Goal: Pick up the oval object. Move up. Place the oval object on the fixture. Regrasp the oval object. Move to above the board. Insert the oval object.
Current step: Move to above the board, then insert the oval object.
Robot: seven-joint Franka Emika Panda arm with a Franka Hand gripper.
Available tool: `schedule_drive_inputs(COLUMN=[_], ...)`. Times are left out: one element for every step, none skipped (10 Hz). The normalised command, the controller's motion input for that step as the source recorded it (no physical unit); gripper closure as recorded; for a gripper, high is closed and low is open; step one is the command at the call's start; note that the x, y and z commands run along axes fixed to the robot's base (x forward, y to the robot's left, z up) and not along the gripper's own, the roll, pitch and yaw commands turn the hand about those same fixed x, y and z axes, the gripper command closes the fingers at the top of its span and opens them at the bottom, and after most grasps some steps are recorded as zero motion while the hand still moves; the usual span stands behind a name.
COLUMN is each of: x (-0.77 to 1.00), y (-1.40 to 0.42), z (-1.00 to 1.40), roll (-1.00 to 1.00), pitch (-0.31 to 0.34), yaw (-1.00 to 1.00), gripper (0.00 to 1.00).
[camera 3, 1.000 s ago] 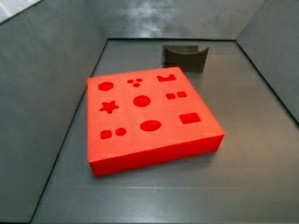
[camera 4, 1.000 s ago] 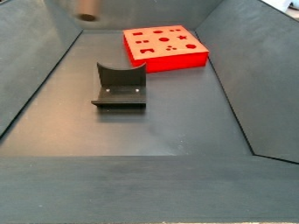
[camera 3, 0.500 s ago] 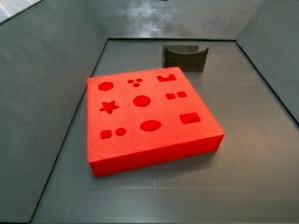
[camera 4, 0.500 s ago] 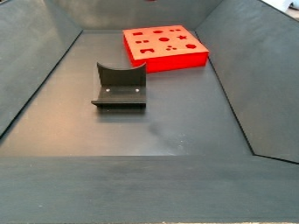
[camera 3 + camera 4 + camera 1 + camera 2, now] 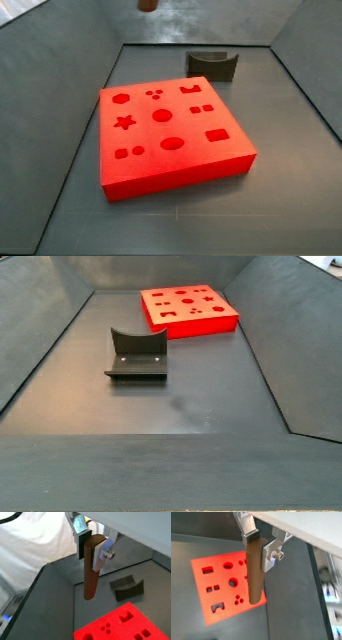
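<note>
Overhead, the oval object [image 5: 90,567] was found clamped between the fingers [image 5: 103,551] of the gripper [image 5: 91,543], high above the floor.

In both wrist views the brown peg [image 5: 255,572] was seen hanging lengthwise below the silver plates, its upper end held between them. The board [image 5: 224,582] and the fixture [image 5: 127,588] lay well beneath it, the board cut off by the frame edge in a wrist view. In a side view only the peg's lower tip [image 5: 147,5] was visible at the top edge; the gripper itself was out of frame. Board [image 5: 189,309] and fixture [image 5: 136,353] stood apart on the grey floor [image 5: 201,406].
</note>
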Motion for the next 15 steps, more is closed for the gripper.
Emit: schedule_drive_inputs(x=[-0.11, -0.08, -0.08, -0.09, -0.09, -0.09, -0.08, -0.08, -0.07, -0.07, -0.07, -0.06, -0.04, 0.0, -0.06], y=[-0.06, 0.01, 0.03, 0.03, 0.03, 0.03, 0.02, 0.02, 0.02, 0.02, 0.02, 0.01, 0.01, 0.0, 0.0], z=[0.02, 0.0, -0.02, -0.01, 0.0, -0.01, 0.0, -0.01, -0.01, -0.01, -0.01, -0.01, 0.0, -0.01, -0.11], roll=[-0.39, -0.37, -0.35, -0.34, -0.31, -0.27, -0.24, -0.22, -0.17, -0.12, -0.06, -0.04, -0.03, 0.0, -0.03], pitch=[-0.252, -0.305, -0.345, -0.374, -0.429, -0.488, -0.535, -0.563, -0.641, -0.61, -0.477, -0.343, -0.225, -0.019, -0.09], yaw=[1.0, 1.0, 1.0, 1.0, 1.0, 1.0, 1.0, 1.0, 1.0, 0.87, 0.6, 0.38, 0.23, 0.0, 0.04], gripper=[1.0, 1.0, 1.0, 1.0, 1.0, 1.0, 1.0, 1.0, 1.0, 1.0, 1.0, 1.0, 1.0, 1.0, 1.0])
